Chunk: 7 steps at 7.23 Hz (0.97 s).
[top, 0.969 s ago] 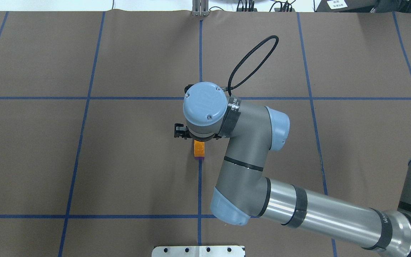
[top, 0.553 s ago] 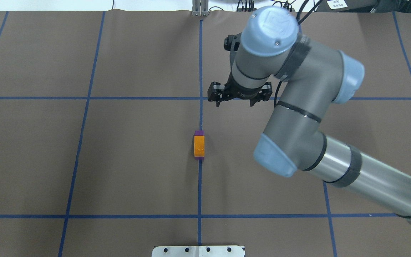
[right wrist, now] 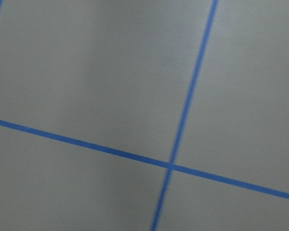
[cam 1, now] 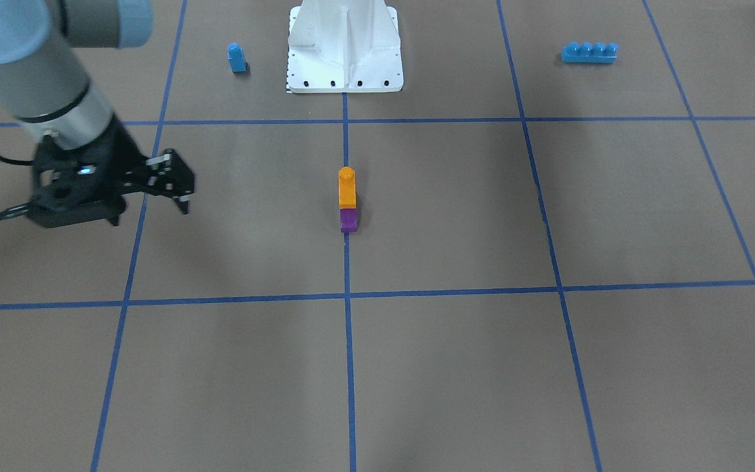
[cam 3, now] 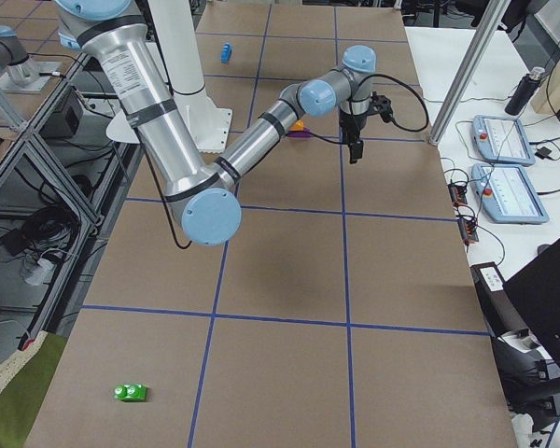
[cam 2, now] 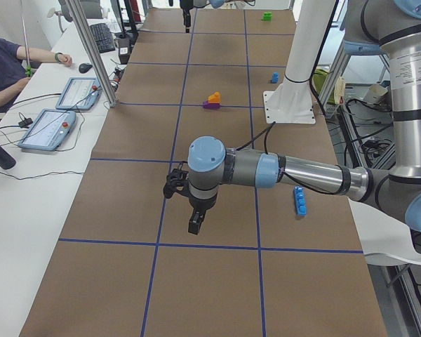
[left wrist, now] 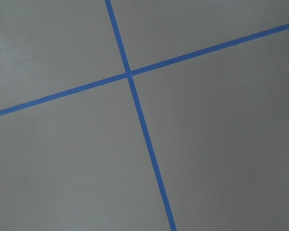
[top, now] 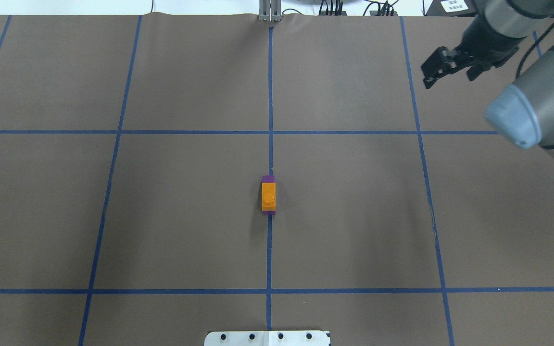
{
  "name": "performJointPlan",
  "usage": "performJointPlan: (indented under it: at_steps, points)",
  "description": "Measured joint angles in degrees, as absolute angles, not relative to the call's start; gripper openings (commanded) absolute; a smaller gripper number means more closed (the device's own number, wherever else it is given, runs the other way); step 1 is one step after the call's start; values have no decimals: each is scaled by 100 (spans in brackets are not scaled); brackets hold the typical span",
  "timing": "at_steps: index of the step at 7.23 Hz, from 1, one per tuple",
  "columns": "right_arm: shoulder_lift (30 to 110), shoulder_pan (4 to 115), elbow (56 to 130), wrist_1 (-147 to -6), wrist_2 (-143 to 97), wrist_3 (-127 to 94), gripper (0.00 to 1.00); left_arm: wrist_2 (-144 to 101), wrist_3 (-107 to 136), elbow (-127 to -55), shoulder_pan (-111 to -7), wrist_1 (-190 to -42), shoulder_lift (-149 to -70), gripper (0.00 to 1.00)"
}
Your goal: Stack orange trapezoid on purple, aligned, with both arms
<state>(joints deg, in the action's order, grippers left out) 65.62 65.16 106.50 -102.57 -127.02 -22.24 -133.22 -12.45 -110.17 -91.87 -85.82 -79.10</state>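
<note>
Right hand (top: 448, 77) hangs empty, jaws seemingly spread. Well off to its left, the orange trapezoid (top: 268, 194) sits atop the purple (top: 268, 179) on the surface (top: 171, 216). Left hand (cam 2: 194, 222): open.

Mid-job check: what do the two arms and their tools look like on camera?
The right arm and left arm are grey-silver jointed tubes with light blue round joint caps and black bands. Each ends in a black two-finger tool: right tool, left tool. A black cable loops at each wrist.
</note>
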Motion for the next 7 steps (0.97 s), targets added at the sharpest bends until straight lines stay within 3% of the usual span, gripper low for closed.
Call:
performJointPlan:
  at_steps: [3,7]
  points:
    - [7915,7770,10603,-10386,-12887,59,100,-13310,-1246,-10888,-9209,-8555,-7894,100]
    - [9910,8444,10599,-9427,-12818,882,100,-13324,-1321,-10974,-9211,-8627,-7549,100]
